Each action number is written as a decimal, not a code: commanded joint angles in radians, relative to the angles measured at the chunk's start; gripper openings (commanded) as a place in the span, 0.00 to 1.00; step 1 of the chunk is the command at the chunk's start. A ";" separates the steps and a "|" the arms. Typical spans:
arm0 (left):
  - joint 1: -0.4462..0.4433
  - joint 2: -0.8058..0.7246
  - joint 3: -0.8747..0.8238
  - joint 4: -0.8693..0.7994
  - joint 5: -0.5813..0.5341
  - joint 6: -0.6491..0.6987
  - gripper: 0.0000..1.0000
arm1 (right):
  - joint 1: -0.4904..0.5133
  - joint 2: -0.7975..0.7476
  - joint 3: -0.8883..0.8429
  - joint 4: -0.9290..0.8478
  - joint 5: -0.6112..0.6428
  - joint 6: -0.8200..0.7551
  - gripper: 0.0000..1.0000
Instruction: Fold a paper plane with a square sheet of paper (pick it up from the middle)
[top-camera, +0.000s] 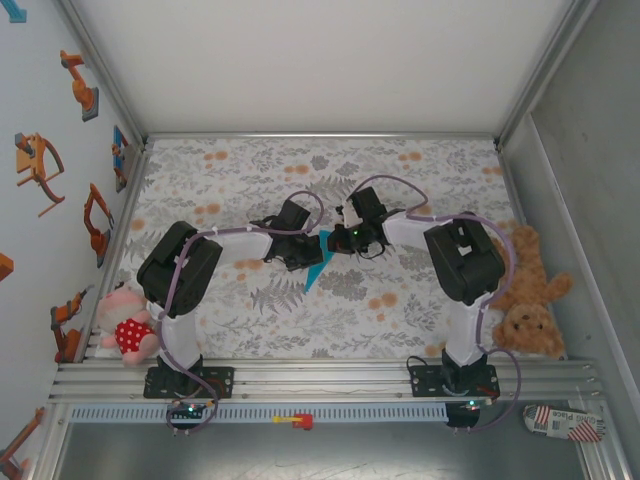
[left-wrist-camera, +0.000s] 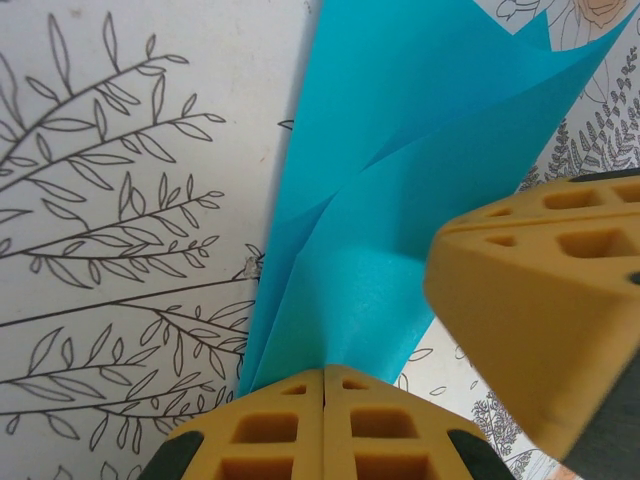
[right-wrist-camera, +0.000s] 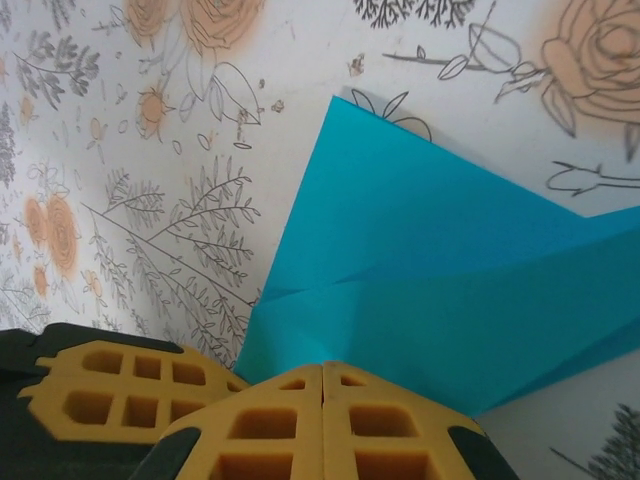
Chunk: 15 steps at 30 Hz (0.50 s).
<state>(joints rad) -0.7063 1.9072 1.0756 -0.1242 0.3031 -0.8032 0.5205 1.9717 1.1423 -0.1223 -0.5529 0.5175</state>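
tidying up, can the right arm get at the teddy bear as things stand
Probably not yet: the right gripper is shut on the blue paper, and the teddy lies off to the right, back toward the near edge.

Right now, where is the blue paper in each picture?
Top view: blue paper near the middle, where the two arms meet.
Left wrist view: blue paper across centre and top, sticking out of the shut left gripper.
Right wrist view: blue paper across centre and right, sticking out of the shut right gripper.
Shared landmark: the flowery tablecloth under it.
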 joint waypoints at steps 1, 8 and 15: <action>0.008 0.046 -0.012 -0.127 -0.078 -0.013 0.03 | 0.001 0.032 0.034 -0.032 -0.007 -0.033 0.06; 0.016 0.048 -0.021 -0.151 -0.084 -0.005 0.02 | -0.060 0.079 0.059 -0.030 0.037 -0.034 0.05; 0.019 0.056 -0.039 -0.149 -0.079 0.001 0.01 | -0.160 0.151 0.121 -0.016 0.068 -0.023 0.05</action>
<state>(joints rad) -0.6983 1.9129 1.0782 -0.1089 0.2832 -0.8040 0.4381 2.0636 1.2297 -0.1432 -0.6216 0.5037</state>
